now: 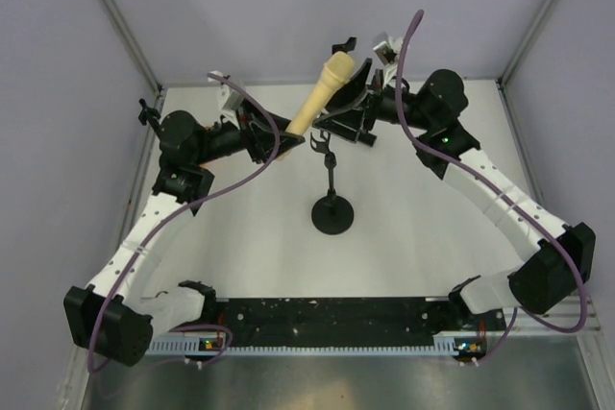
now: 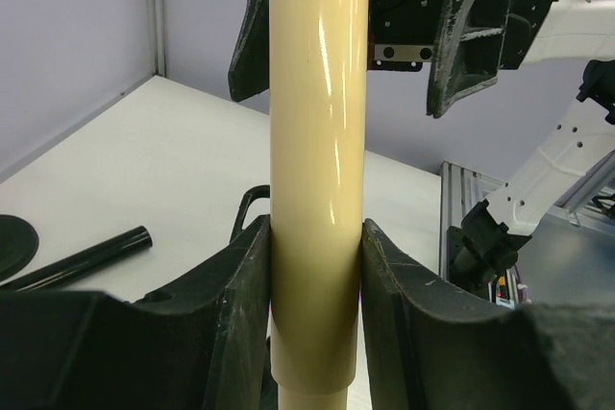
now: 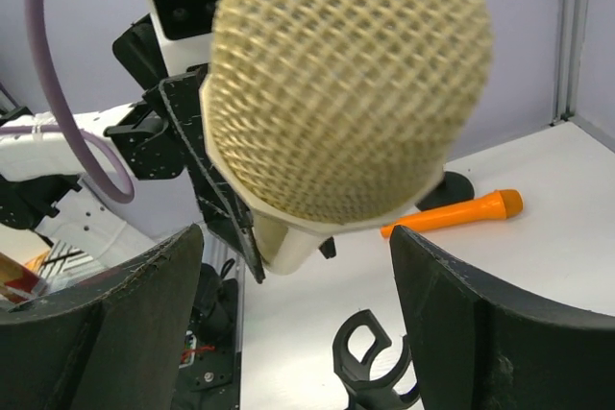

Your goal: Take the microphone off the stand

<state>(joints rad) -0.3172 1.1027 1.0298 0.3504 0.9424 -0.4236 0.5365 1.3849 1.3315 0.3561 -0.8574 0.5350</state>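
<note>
A cream microphone [image 1: 318, 96] hangs tilted in the air above the table, clear of the black stand [image 1: 332, 210]. My left gripper [image 1: 285, 144] is shut on its smooth handle [image 2: 317, 141], one finger pressed to each side low on the shaft [image 2: 317, 280]. The mesh head [image 3: 346, 84] fills the right wrist view. My right gripper [image 3: 298, 276] stands open around it, with gaps on both sides. The stand's clip [image 3: 370, 364] is empty below the head.
An orange microphone [image 3: 456, 213] lies on the white table beside a black round base [image 3: 447, 186]. A black rod on the table [image 2: 86, 258] shows at the lower left of the left wrist view. Grey walls close the back and sides.
</note>
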